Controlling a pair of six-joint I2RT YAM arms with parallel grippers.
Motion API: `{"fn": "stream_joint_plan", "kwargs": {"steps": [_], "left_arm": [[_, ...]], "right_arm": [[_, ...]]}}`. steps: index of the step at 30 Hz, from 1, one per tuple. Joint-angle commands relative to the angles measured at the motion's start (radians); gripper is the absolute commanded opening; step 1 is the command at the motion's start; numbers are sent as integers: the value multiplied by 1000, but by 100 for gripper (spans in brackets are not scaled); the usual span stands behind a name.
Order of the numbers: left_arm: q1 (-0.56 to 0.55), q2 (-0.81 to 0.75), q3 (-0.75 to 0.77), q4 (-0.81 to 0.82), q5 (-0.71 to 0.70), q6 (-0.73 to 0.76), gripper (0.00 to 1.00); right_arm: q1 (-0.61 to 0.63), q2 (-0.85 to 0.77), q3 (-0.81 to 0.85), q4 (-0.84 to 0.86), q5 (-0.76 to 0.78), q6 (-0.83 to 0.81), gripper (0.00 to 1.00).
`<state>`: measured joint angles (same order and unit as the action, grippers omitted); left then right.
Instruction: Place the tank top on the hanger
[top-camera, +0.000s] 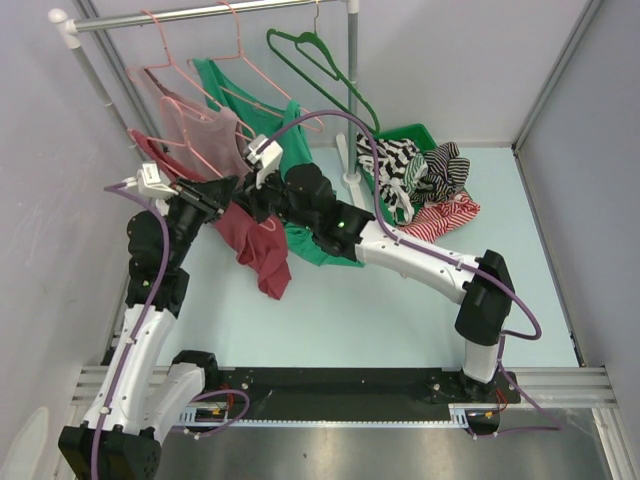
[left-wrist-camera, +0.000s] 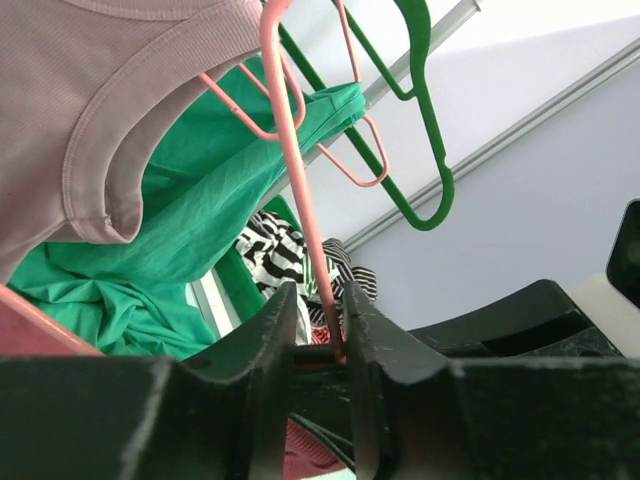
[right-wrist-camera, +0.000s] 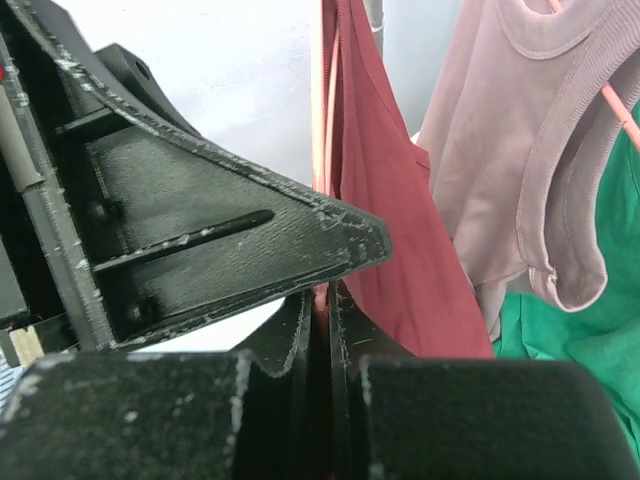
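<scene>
The maroon tank top (top-camera: 262, 248) hangs crumpled from between my two grippers, its upper part reaching up left toward the rack. In the right wrist view it (right-wrist-camera: 395, 210) hangs beside a thin pink hanger wire (right-wrist-camera: 318, 110). My left gripper (top-camera: 222, 194) is closing on the pink hanger (left-wrist-camera: 298, 190); the wire stands between its jaws (left-wrist-camera: 322, 330). My right gripper (top-camera: 256, 196) meets it from the right. Its jaws (right-wrist-camera: 320, 300) are pressed shut on a thin reddish edge of the tank top, right at the wire. The left gripper's finger (right-wrist-camera: 200, 240) crosses just above them.
A pale pink top (top-camera: 205, 130) and a bright green top (top-camera: 222, 85) hang on pink hangers from the rack rail (top-camera: 200, 12). A dark green hanger (top-camera: 320, 60) hangs to the right. More green cloth (top-camera: 315, 240) lies under my right arm. A green bin (top-camera: 425, 135) holds striped clothes.
</scene>
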<state>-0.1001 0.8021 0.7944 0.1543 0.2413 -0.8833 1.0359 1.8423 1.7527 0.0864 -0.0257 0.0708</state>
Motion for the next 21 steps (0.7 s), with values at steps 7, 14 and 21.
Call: {"fn": "stream_joint_plan", "kwargs": {"steps": [7,14,21], "left_arm": [[-10,26,-6,85,46,1,8],[-10,34,5,79,49,17,0],[-10,34,28,70,61,75,0]], "right_arm": [[29,8,64,125,-3,-11,0],[30,-23,-10,171,4,-9,4],[30,-43,-35,194,1,-17,33]]}}
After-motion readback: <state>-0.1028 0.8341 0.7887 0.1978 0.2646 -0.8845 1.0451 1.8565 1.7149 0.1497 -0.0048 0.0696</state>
